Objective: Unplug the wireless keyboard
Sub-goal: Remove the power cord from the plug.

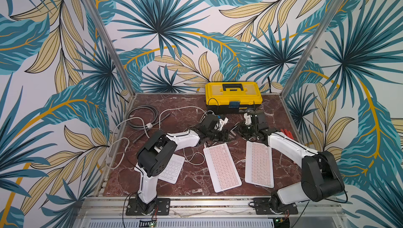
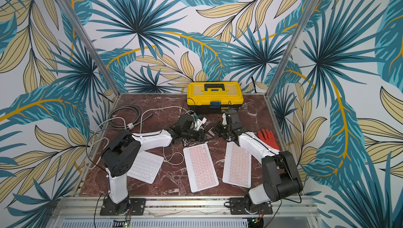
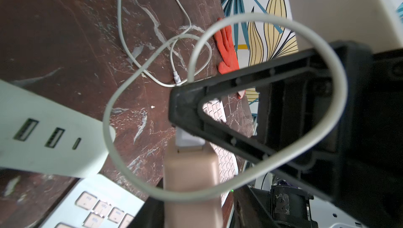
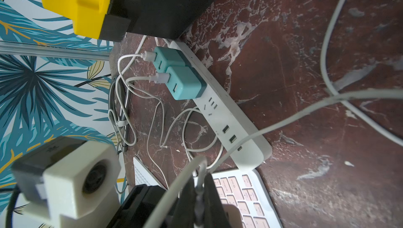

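Here, on the red marbled table point(image 1: 185, 115), the flat pink-keyed wireless keyboard point(image 1: 222, 166) is laid at centre, its long axis near-to-far with the far end tipped left. At that end the left gripper's point(image 1: 229, 135) jaw spread cannot be told; the right gripper point(image 4: 200, 192) is clamped on a thin white cable point(image 4: 283, 122). The yellow toolbox point(image 1: 233, 94) behind is closed.

Dark red marble-patterned tabletop point(image 1: 192, 178), and it's crowded. At the far edge sits a yellow-and-black plastic toolbox point(image 1: 233, 97). Nearer, side by side (all angled): a flat all-white keyboard point(image 1: 172, 169) on the left, a middle pink-keyed white keyboard point(image 1: 222, 167) and a right pink-keyed white keyboard point(image 1: 259, 164). A coiled grey cable point(image 1: 141, 115) lies far left and a red rubber glove point(image 2: 267, 138) at the right edge. A thin white charging cable point(image 4: 294, 117) crosses the end of a long white power strip point(image 4: 229, 115).
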Motion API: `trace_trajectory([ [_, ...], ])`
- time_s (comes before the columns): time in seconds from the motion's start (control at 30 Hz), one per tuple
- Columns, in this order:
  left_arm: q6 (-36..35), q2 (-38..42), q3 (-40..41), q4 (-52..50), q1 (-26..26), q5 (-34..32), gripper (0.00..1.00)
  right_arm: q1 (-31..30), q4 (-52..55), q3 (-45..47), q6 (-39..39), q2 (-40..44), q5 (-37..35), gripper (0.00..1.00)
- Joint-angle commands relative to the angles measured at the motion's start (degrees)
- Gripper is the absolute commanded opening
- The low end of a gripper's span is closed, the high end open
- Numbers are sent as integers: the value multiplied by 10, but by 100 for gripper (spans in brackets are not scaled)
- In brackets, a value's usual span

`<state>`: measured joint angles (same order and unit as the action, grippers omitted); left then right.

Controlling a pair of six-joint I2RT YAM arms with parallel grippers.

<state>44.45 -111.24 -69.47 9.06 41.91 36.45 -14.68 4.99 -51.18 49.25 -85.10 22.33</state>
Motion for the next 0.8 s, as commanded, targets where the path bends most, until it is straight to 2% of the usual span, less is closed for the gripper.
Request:
trace_trajectory([
  [0.0, 0, -5, -17, 8, -3, 3, 44, -5, 7, 5, 1, 11, 8, 0],
  [0.17, 2, -5, -15, 8, -4, 11, 29, -5, 13, 6, -4, 9, -2, 0],
  [0.27, 2, -5, -11, 8, -3, 12, 8, -5, 5, 6, 7, 5, -9, 0],
  [0.33, -2, -1, -9, 8, -2, 10, 1, -4, 1, 13, 20, 8, -31, 0],
  [0.6, 13, 22, 20, 9, 2, -27, 0, 2, -31, 61, 80, 43, -161, 0],
  [0.7, -30, 28, 25, 8, 11, -9, 0, 23, -30, 44, 43, 26, -127, 0],
  [0.77, -53, 32, 36, 8, 13, 6, 0, 47, 16, 10, 20, 4, -89, 0],
])
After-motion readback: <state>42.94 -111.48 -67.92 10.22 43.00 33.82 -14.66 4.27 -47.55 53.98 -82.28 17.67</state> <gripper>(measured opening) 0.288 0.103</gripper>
